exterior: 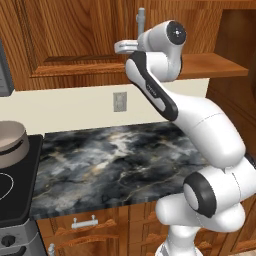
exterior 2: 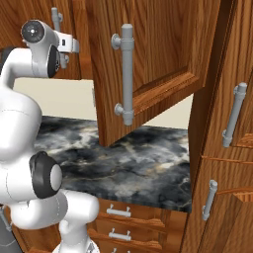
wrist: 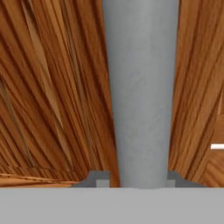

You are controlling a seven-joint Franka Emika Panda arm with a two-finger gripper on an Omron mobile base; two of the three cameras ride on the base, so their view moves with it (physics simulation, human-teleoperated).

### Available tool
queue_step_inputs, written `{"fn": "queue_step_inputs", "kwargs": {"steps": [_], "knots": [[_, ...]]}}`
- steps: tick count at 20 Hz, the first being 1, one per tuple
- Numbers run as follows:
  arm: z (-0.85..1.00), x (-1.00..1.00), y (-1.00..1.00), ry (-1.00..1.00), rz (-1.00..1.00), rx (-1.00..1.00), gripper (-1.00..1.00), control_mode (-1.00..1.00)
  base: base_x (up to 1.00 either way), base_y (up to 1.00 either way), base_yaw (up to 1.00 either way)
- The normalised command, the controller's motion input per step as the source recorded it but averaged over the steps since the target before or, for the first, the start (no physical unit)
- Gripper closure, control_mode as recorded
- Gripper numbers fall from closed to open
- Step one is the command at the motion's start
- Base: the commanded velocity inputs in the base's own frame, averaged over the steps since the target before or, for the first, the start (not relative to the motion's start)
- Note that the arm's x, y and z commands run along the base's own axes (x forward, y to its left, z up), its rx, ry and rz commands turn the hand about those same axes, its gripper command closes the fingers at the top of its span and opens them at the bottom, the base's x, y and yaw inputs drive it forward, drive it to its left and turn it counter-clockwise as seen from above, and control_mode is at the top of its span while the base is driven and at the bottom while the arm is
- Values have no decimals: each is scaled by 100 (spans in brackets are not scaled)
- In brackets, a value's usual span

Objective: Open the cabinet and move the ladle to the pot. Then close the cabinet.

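The gripper [wrist: 143, 183] sits at the grey bar handle [wrist: 141, 92] of the left door of the cabinet [exterior: 75, 40]. In the hand view the handle runs up the middle of the frame, with 1 dark fingertip [wrist: 94, 178] at its lower left and the other at its lower right, each close beside the bar. The jaws look open around the handle, the wood grain of the door close behind it.

In the left base view the white arm rises from the lower right and bends to the upper centre, where the hand meets the handle [exterior: 141, 20] at the lower edge of the wall cabinet. In the right base view the same hand reaches the handle [exterior 2: 57, 19] in the upper left corner.

The right door [exterior 2: 148, 64] stands swung out toward the camera in the right base view, filling the upper centre, its own long bar handle [exterior 2: 126, 74] upright on it.

The pot [exterior: 11, 142] sits on the black stove [exterior: 15, 185] at the left edge of the left base view, partly cut off. A dark marbled counter [exterior: 115, 165] spreads across the middle, with drawers [exterior: 85, 227] below and a wall outlet [exterior: 119, 102] above it.
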Motion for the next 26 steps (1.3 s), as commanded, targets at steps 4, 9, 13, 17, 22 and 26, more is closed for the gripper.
{"fn": "queue_step_inputs", "kwargs": {"steps": [4,9,13,17,22,26], "knots": [[-10,0,0,0,0,0,100,-100,0,0,0],[-24,-3,0,-2,0,-1,100,-100,0,0,0],[-1,-39,6,0,-2,0,100,-100,0,0,0],[0,-57,28,0,-9,0,100,-100,0,0,0],[0,-74,44,0,-14,0,100,-100,0,0,0],[0,-77,42,0,-15,0,100,-100,0,0,0]]}}
